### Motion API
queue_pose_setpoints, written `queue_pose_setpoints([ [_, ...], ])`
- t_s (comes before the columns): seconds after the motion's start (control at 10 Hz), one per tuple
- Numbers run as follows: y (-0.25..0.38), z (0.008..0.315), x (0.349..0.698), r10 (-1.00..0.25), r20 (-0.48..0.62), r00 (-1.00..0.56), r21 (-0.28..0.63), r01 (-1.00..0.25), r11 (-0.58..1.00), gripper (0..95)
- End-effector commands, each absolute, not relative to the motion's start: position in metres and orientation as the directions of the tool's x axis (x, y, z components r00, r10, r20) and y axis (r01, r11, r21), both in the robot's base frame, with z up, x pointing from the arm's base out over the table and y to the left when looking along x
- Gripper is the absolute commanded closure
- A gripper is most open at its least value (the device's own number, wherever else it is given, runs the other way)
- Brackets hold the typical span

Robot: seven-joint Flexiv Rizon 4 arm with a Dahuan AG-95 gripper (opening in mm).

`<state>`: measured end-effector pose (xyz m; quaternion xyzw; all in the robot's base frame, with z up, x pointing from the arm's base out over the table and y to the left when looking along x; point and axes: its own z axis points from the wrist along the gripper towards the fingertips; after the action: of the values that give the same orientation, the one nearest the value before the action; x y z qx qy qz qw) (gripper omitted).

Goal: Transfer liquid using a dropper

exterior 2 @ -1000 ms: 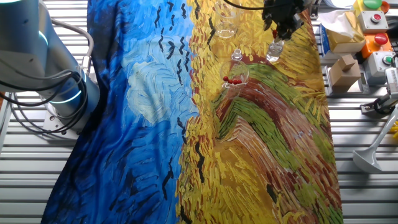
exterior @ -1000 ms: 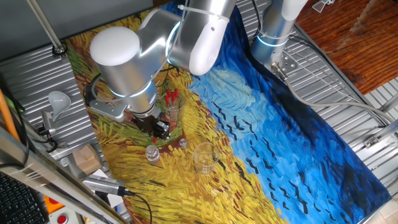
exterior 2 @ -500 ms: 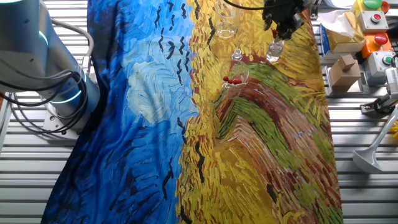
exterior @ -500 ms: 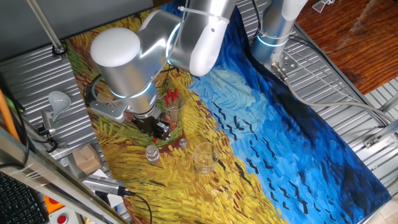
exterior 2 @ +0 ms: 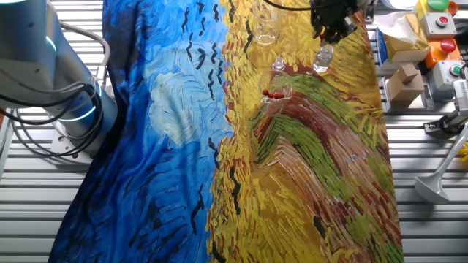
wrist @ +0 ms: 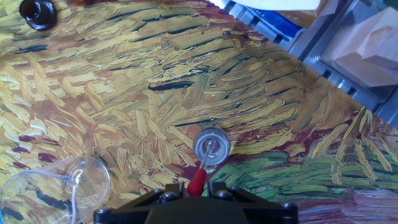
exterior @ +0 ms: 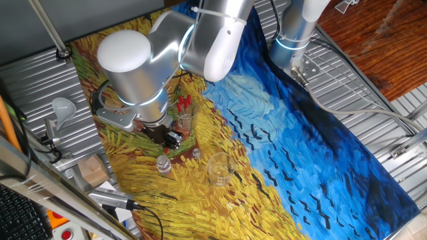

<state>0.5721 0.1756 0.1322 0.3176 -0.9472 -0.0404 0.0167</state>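
Observation:
My gripper (wrist: pixel 196 188) is shut on the dropper (wrist: pixel 198 180), whose red bulb shows between the fingers. Its clear stem points down at the mouth of a small clear vial (wrist: pixel 211 146) on the painted cloth. In one fixed view the gripper (exterior: pixel 171 139) hangs just above and behind that vial (exterior: pixel 163 165). From the other side the gripper (exterior 2: pixel 333 28) sits over the vial (exterior 2: pixel 322 60). A glass holding more red-bulbed droppers (exterior: pixel 183 108) stands right beside the hand and also shows in the other fixed view (exterior 2: pixel 276 92).
An empty beaker (exterior: pixel 219 169) stands to the right of the vial, seen as beaker (wrist: pixel 59 186) at the hand view's lower left. A tiny bottle (exterior: pixel 196 153) and a dark-mouthed bottle (wrist: pixel 34 11) are nearby. Cardboard blocks (exterior 2: pixel 404 84) and a button box (exterior 2: pixel 441 29) line the table edge.
The gripper with the dropper has stayed at the same height above the vial; everything else stays put.

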Motion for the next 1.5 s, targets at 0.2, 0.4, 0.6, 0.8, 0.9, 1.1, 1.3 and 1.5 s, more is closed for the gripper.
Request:
queue_pose_setpoints([
  [0.2,0.1773,0.1342,0.5734,-0.603,0.004,-0.798,0.087,-0.6,0.795,76.0],
  [0.4,0.1789,0.1356,0.5748,-0.602,0.007,-0.798,0.085,-0.6,0.796,76.0],
  [0.6,0.1789,0.1356,0.5748,-0.604,0.007,-0.797,0.085,-0.601,0.795,76.0],
  [0.8,0.1789,0.1356,0.5748,-0.604,0.008,-0.797,0.084,-0.601,0.795,76.0],
  [0.9,0.1789,0.1356,0.5748,-0.604,0.009,-0.797,0.083,-0.601,0.795,95.0],
  [1.1,0.1789,0.1356,0.5748,-0.605,0.01,-0.796,0.084,-0.602,0.794,95.0],
  [1.3,0.1789,0.1356,0.5748,-0.605,0.01,-0.797,0.084,-0.602,0.794,95.0],
  [1.5,0.1789,0.1356,0.5748,-0.605,0.009,-0.796,0.086,-0.602,0.794,95.0],
])
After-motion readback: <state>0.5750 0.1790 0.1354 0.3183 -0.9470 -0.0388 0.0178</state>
